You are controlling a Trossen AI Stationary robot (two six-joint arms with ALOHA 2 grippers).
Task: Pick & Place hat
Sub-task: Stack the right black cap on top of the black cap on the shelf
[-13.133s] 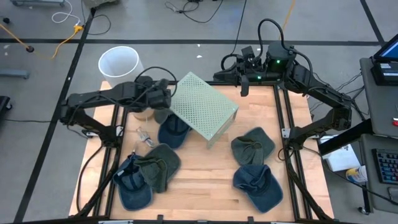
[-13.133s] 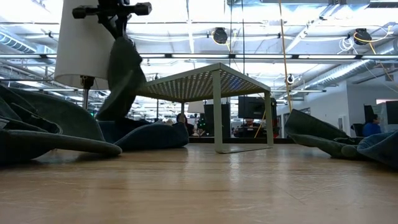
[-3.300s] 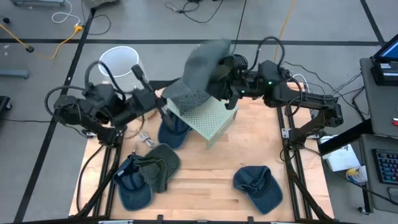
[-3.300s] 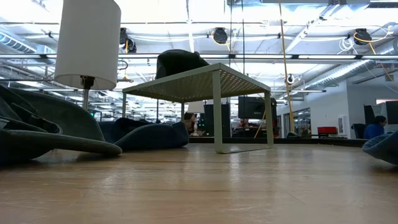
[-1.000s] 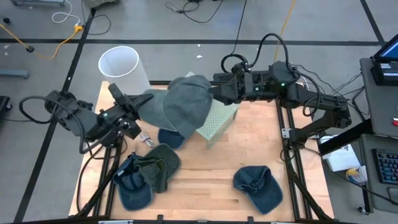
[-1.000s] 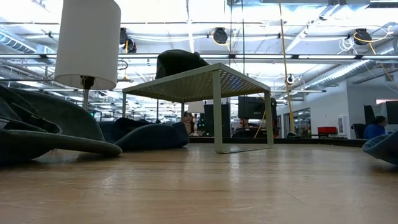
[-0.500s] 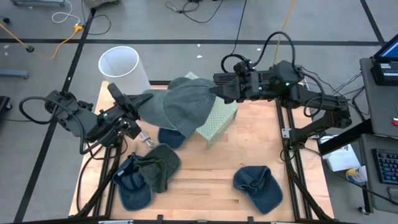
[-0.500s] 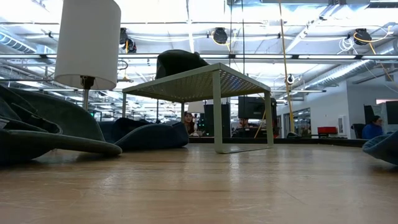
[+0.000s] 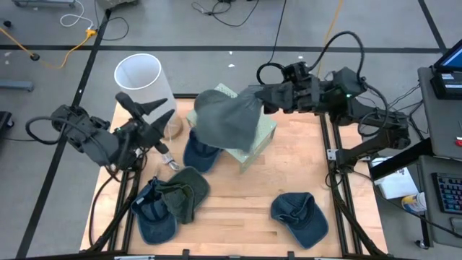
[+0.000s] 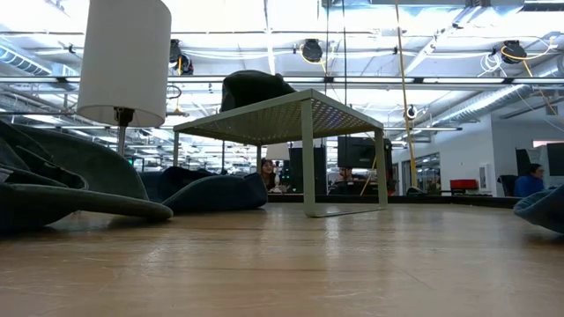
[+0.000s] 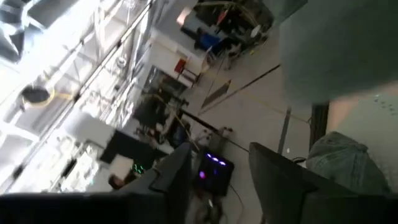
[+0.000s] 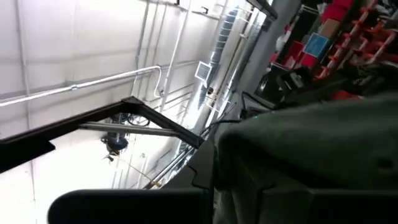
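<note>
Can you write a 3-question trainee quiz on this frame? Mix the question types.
1. True or false: the left gripper is clamped on the grey-green hat.
2. What does the grey-green hat lie over? A) the white cylinder B) the perforated stand C) the bare table
3. How many hats lie on the wooden table to the right of the stand?

Key:
1. False. Its fingers are spread and apart from the hat; the right gripper is shut on the hat's edge.
2. B, the perforated stand.
3. One, the blue hat.
</note>
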